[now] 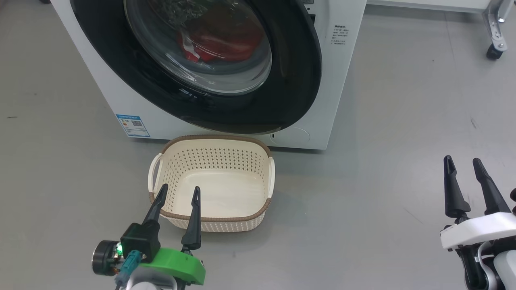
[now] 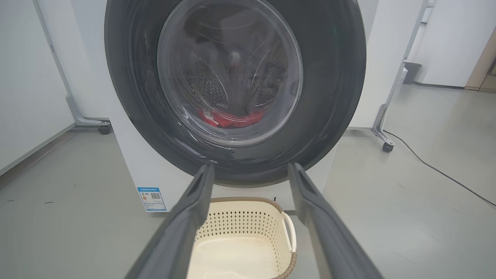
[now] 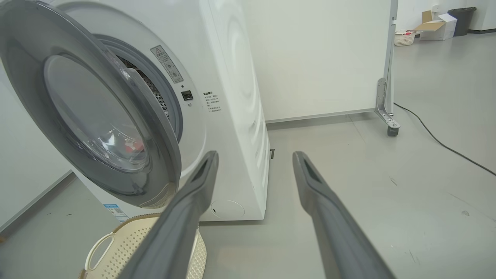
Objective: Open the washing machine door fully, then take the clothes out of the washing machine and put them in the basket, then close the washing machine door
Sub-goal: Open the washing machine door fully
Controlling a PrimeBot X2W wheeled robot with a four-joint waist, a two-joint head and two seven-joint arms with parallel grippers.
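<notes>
The white washing machine (image 1: 338, 92) stands ahead with its round black door (image 1: 298, 80) slightly ajar; in the right wrist view the door (image 3: 23, 81) stands a little off the machine's front (image 3: 232, 116). Red clothes (image 1: 221, 40) lie in the drum behind the glass, and the clothes (image 2: 232, 119) also show through the glass in the left wrist view. The cream basket (image 1: 258, 213) sits empty on the floor below the door. My left gripper (image 1: 179, 193) hovers open over the basket's near rim. My right gripper (image 1: 463, 163) is open, far right of the machine, holding nothing.
Grey floor surrounds the machine. A wheeled white frame (image 1: 494, 50) stands at the back right, and a dark cable (image 3: 441, 145) runs across the floor on that side. A blue label (image 1: 133, 125) marks the machine's lower left front.
</notes>
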